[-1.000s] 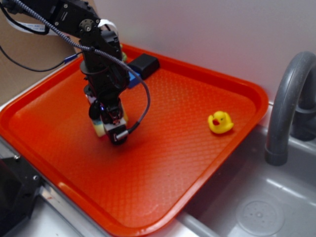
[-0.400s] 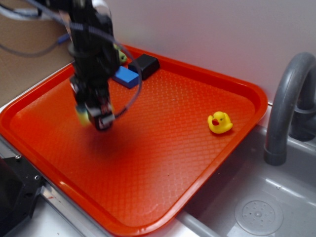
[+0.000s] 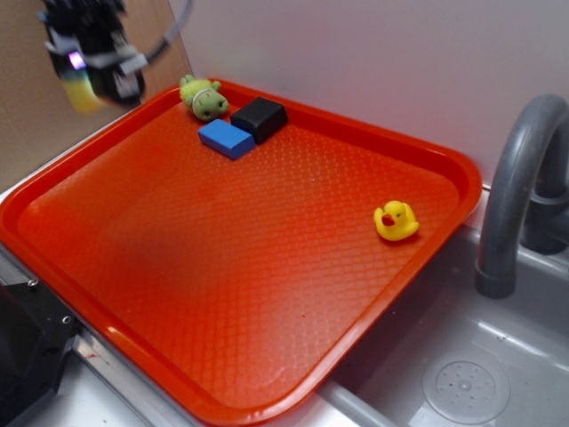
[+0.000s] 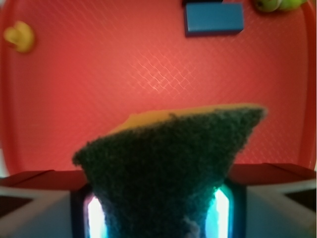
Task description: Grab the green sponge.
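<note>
My gripper [image 3: 89, 76] is high above the tray's far left corner, blurred by motion, and shut on the green sponge [image 3: 80, 92]. In the wrist view the sponge [image 4: 168, 158] fills the lower middle: dark grey-green scouring layer facing the camera, yellow foam edge behind it, pinched between the two jaws. The gripper [image 4: 158, 218] holds it well above the orange tray [image 4: 124, 74].
On the orange tray [image 3: 267, 267] lie a blue block [image 3: 227, 138], a black block [image 3: 259, 116] and a green plush toy [image 3: 204, 98] at the back, and a yellow rubber duck [image 3: 396, 221] at the right. A grey faucet [image 3: 520, 187] and sink stand at the right.
The gripper has risen from the tray's left middle and moved up and to the left, carrying the sponge off the tray surface. The blue block and plush toy are now uncovered.
</note>
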`<control>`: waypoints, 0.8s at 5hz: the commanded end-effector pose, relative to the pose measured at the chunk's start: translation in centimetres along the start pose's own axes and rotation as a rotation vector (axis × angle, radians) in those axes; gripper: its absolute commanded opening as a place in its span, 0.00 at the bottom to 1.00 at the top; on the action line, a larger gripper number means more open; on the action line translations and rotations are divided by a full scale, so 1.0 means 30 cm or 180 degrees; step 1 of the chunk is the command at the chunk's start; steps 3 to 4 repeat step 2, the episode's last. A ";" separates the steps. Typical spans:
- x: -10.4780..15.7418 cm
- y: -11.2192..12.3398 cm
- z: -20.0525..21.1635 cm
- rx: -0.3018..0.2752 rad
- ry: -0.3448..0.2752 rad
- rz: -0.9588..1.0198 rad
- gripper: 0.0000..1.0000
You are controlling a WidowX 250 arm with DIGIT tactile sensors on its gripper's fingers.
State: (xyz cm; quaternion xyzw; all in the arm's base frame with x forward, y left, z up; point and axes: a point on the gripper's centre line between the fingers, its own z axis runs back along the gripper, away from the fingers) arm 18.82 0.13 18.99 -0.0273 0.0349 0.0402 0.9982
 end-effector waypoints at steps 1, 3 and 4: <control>-0.027 0.028 0.169 -0.0082 -0.0539 0.0228 0.00; -0.023 0.021 0.175 0.0106 -0.0652 0.0259 0.00; -0.023 0.021 0.175 0.0106 -0.0652 0.0259 0.00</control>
